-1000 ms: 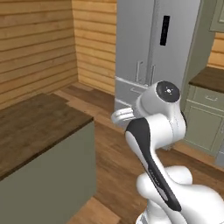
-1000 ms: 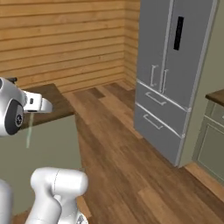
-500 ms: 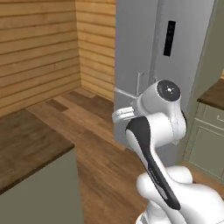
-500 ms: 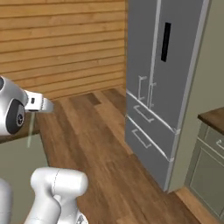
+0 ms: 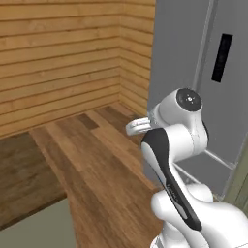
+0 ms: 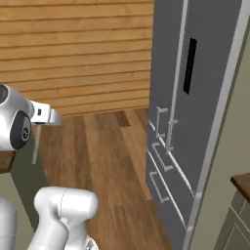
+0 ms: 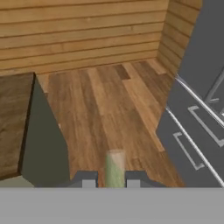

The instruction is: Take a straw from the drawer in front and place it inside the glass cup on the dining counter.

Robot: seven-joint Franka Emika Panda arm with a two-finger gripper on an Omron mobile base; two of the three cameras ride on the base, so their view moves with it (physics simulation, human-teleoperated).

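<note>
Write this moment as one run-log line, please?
gripper: shut on straw | dining counter: at left | fridge: at right | cup: not reached

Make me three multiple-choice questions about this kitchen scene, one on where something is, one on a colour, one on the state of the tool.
1. In the hand view, where is the straw?
A. between the tool's fingertips
B. lying on the floor
C. on the fridge
2. What colour is the fridge?
A. red
B. grey
C. yellow
3. What state is the tool in?
A. wide open and holding nothing
B. shut on the straw
C. shut on a handle

Answers: 1 A, the pale stick rises between the two tips. 2 B, its doors are plain grey. 3 B, the tips press close on either side of the stick.
</note>
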